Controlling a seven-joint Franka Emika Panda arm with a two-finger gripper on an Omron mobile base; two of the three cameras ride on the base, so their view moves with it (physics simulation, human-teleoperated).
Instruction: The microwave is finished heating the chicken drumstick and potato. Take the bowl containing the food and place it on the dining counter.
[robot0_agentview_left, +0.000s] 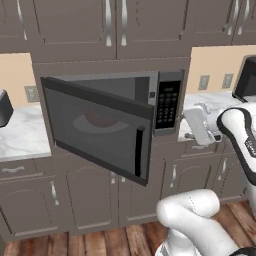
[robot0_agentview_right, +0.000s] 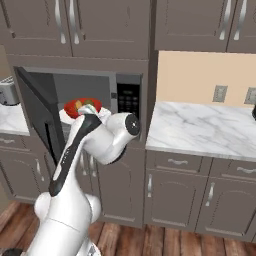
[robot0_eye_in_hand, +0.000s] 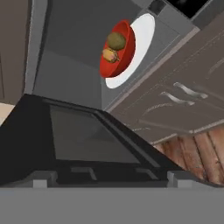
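Observation:
The microwave stands with its dark glass door swung open to the left. Inside, the red bowl rests on the white turntable. It holds the olive-brown potato and the yellow-orange chicken drumstick. The bowl also shows in the right base view, partly behind my arm. My gripper hangs outside the oven, in front of its right side and well short of the bowl. Its fingers are wide apart and hold nothing. The dining counter is out of view.
The open door juts into the space in front of the oven. A marble counter lies to the right and a grey toaster to the left. Brown cabinets sit above and below, over a wooden floor.

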